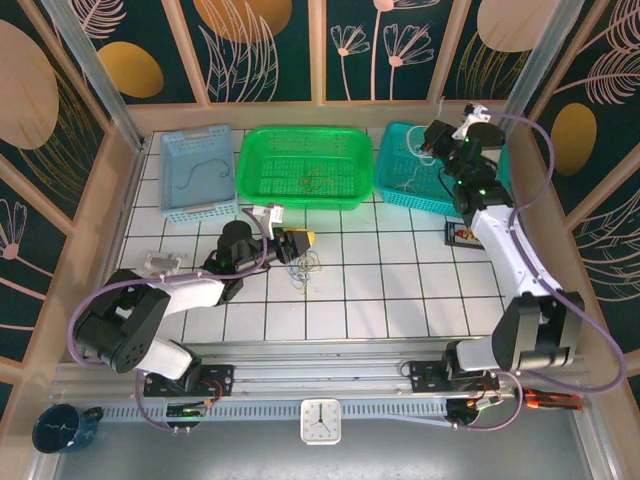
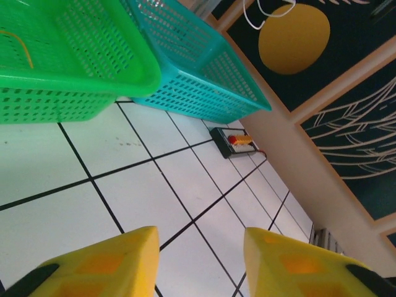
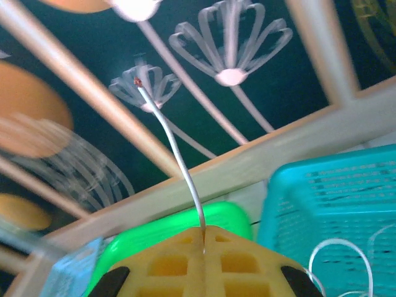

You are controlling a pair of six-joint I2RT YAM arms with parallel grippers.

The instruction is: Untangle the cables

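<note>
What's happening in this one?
Two robot arms are working through a cable tangle. The right gripper, fingers shut, holds a white cable up over the teal basket. The left gripper, fingers open and empty, hovers beside a small tangle of cables on the white tiles. The green basket holds a tan cable, the light blue basket a dark cable.

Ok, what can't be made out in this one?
Top view: the cable tangle by the left hand is too small to count strands or tell contact.
Right wrist view: the white cable pinched in the right hand has its lower length hidden behind the fingers; the backdrop is blurred.
Left wrist view: the green basket is cut off by the top edge.
</note>
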